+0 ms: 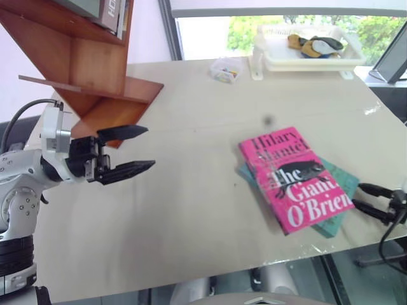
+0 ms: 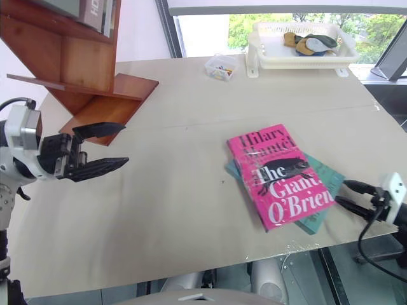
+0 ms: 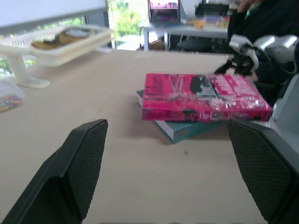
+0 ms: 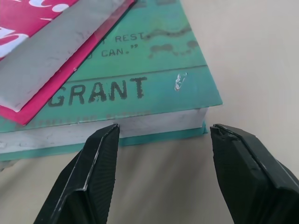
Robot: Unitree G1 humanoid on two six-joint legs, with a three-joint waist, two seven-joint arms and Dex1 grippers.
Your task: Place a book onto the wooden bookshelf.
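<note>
Books lie stacked on our pale desk [image 1: 191, 210]: the bright pink paperback book [image 1: 294, 179] rests atop a teal-blue book [image 4: 154, 88]. Our right pincer [image 4: 163, 177], fingers spread and empty, sits just beside the teal book's corner. Our left pincer [image 1: 127, 152] hangs released near the reddish-brown wooden bookshelf [image 1: 89, 70].

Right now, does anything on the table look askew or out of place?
Yes. The pink book lies crooked on the teal book, turned so the teal corners stick out from under it. Both sit aslant to the table edge. Nothing looks spilled or damaged.
</note>
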